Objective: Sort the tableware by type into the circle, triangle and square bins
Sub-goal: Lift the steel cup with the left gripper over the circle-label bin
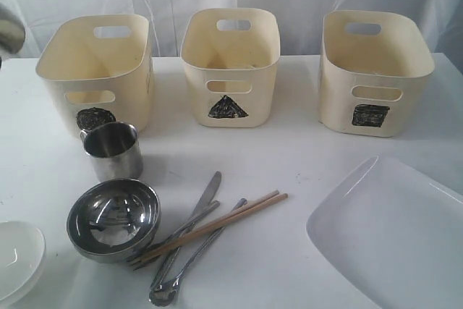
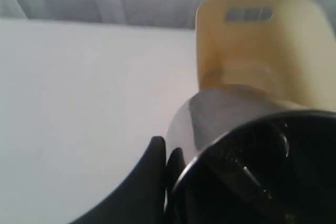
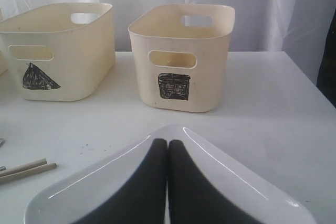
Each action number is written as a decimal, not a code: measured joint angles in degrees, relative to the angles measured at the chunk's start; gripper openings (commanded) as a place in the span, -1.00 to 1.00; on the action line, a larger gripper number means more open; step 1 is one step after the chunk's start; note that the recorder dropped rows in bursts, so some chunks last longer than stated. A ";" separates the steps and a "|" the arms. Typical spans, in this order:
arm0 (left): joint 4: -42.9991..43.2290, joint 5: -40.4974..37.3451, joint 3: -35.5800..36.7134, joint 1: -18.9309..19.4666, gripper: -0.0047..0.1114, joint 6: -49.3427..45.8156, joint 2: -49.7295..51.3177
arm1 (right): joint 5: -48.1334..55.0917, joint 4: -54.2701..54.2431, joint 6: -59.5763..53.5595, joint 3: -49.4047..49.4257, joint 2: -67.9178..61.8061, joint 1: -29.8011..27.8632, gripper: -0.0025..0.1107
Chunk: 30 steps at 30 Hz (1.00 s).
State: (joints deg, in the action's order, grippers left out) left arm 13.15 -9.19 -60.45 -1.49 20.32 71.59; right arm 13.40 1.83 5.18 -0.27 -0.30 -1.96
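My left gripper (image 2: 167, 148) is shut on a steel mug (image 2: 226, 114), its two dark fingers pressed together at the mug's side. The mug hangs in the air in front of a cream bin (image 2: 262, 51). In the exterior view it shows only as a steel blur (image 1: 7, 34) at the far left edge. A second steel mug (image 1: 112, 150) stands before the circle bin (image 1: 94, 70). My right gripper (image 3: 168, 142) is shut and empty over the large white plate (image 3: 252, 187). On the table lie a steel bowl (image 1: 113, 216), chopsticks (image 1: 217, 226), a knife (image 1: 206, 197) and a spoon (image 1: 163, 294).
The triangle bin (image 1: 230, 70) and square bin (image 1: 372, 74) stand in a row with the circle bin along the back. A small white bowl (image 1: 18, 258) sits at the front left corner. The plate (image 1: 391, 229) fills the front right. White curtain behind.
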 measured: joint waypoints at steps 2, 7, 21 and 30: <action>0.00 8.07 0.00 0.00 -0.92 0.00 0.10 | 0.00 0.00 0.00 0.00 0.00 0.00 -0.96; 0.00 22.69 -0.10 0.00 -0.92 2.60 4.66 | 0.00 0.00 0.00 0.00 0.00 0.00 -0.96; 11.06 36.32 -9.95 0.00 -0.89 13.69 27.52 | 0.00 0.00 0.00 0.00 0.00 0.00 -0.96; 16.16 29.45 -14.40 -4.00 0.00 18.65 32.07 | 0.00 0.00 0.00 0.00 0.00 0.00 -0.96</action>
State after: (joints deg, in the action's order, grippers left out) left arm 29.31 20.26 -74.85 -5.49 38.98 103.66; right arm 13.40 1.83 5.18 -0.27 -0.30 -1.96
